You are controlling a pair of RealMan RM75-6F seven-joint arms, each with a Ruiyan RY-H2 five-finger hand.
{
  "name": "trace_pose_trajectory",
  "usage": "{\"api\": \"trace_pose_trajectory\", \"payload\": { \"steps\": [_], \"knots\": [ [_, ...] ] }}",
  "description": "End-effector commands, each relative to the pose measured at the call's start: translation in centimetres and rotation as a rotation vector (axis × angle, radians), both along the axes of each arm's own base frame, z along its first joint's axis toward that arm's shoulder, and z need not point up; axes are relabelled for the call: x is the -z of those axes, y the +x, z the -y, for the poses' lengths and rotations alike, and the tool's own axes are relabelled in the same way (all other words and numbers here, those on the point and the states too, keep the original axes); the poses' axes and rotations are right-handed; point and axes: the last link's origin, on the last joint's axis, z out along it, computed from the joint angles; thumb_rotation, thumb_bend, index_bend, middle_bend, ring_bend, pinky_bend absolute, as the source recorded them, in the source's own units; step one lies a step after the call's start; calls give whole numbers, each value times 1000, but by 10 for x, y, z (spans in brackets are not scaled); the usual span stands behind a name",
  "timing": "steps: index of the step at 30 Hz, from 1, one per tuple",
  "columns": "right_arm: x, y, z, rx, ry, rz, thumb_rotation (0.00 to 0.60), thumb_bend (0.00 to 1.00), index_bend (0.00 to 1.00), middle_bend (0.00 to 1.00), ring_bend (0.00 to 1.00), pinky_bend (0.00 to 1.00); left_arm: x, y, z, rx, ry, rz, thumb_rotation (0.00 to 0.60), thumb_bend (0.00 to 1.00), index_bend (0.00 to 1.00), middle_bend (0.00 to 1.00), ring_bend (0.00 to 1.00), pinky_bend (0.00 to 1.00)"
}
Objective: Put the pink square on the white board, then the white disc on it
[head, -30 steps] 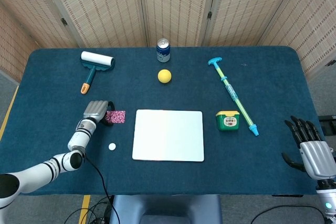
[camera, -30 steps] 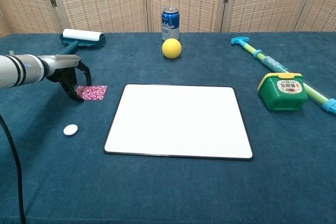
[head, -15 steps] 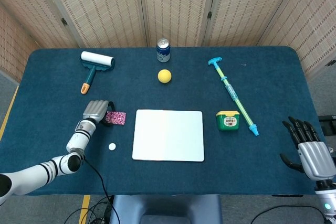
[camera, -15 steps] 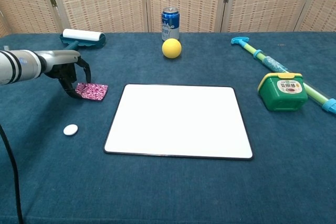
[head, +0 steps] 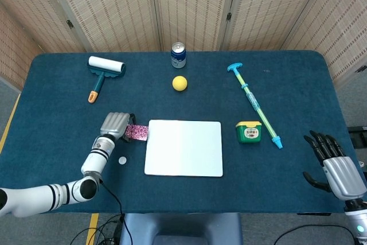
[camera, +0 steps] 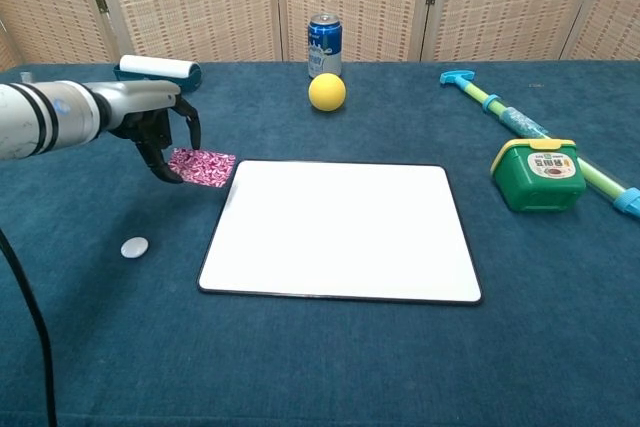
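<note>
Holding the pink square [camera: 203, 166] pinched in its fingers, the left hand [camera: 160, 125] has carried it toward the white board [camera: 340, 229] since the earlier frames; a second ago the square lay flat on the blue table [camera: 330, 357] well left of the board, and now it hangs just off the cloth with its far end at the board's upper left corner. From the head view the square [head: 136, 132] sits right beside the board's [head: 183, 147] left edge, while the left hand [head: 114, 125] and its forearm have swung in closer to the board. Whether the square already overlaps the board's rim cannot be told.

The white disc [camera: 134, 246] has not moved; it lies on the table left of the board's near corner, apart from it and below the left hand. In the head view the disc [head: 121, 160] is partly crowded by the left forearm.

Far right of the board, the right hand [head: 334, 162] hovers off the table edge with its fingers spread apart and nothing in them, a little lower in the head view than before.

Behind the board stand the yellow ball [camera: 327, 92] and the soda can [camera: 324, 43]; the lint roller [camera: 157, 71] lies behind the left hand; right of the board are the green box [camera: 538, 175] and the water squirter [camera: 530, 133], all unchanged
</note>
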Motion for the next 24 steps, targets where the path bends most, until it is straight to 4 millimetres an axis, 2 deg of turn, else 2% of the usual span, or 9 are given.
{"api": "trace_pose_trajectory", "payload": {
  "steps": [1, 3, 9, 18, 24],
  "knots": [
    [-5, -1, -2, -15, 15, 17, 600, 199, 0, 0, 0, 0, 6, 30, 14, 23, 8, -16, 600, 246, 438, 1000, 1000, 1000],
    [-10, -2, -5, -28, 11, 38, 600, 199, 0, 0, 0, 0, 15, 44, 23, 24, -3, -7, 600, 246, 437, 1000, 1000, 1000],
    [-26, -6, -13, -45, -10, 97, 600, 198, 0, 0, 0, 0, 40, 70, 40, 27, -18, 6, 600, 246, 437, 1000, 1000, 1000],
    [-44, -13, -23, -63, -54, 159, 600, 199, 0, 0, 0, 0, 68, 91, 61, 64, -53, 8, 600, 246, 435, 1000, 1000, 1000],
    [-52, -17, -29, -69, -79, 181, 600, 199, 0, 0, 0, 0, 83, 100, 60, 83, -69, -3, 600, 246, 435, 1000, 1000, 1000]
  ]
}}
